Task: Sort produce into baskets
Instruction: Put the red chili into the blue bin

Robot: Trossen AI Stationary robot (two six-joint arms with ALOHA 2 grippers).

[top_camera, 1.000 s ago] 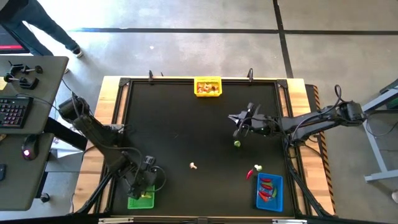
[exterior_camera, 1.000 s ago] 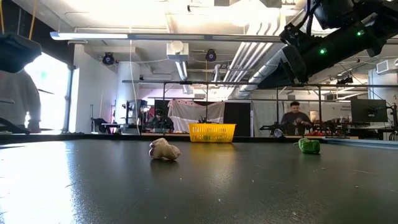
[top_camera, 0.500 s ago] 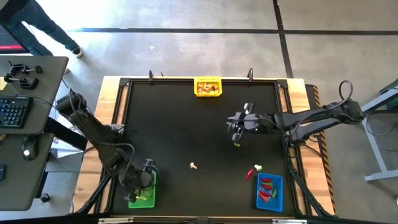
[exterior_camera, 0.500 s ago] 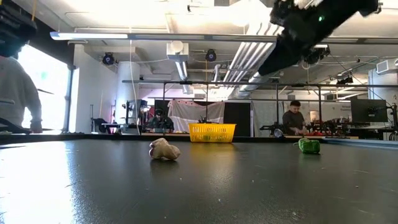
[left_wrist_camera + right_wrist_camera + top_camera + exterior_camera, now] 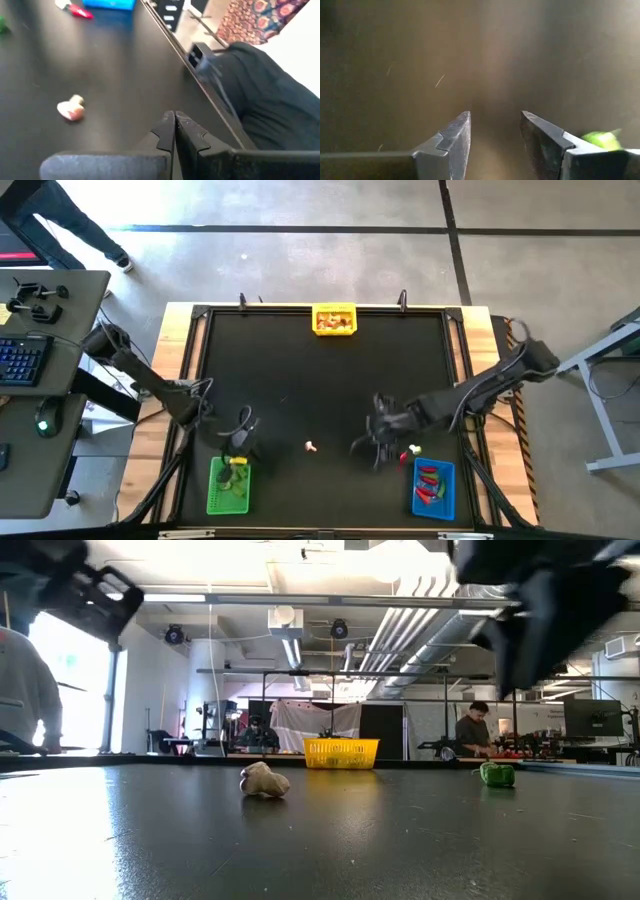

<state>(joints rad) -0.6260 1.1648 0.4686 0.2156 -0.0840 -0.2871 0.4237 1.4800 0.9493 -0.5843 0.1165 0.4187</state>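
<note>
High view: the black table (image 5: 290, 370) carries three small plastic mesh baskets. The yellow basket (image 5: 334, 319) sits at the far edge, the green basket (image 5: 227, 485) at the near left, and the blue basket (image 5: 433, 488) at the near right with red pieces inside. A whitish-tan toy piece (image 5: 311, 446) lies near the middle. A red toy piece (image 5: 404, 457) and a pale piece (image 5: 415, 448) lie just beside the blue basket. The right gripper (image 5: 366, 446) hovers left of them with fingers spread and empty; a small green piece (image 5: 601, 139) shows beside one finger. The left gripper (image 5: 238, 448), just beyond the green basket, has its fingers pressed together.
</note>
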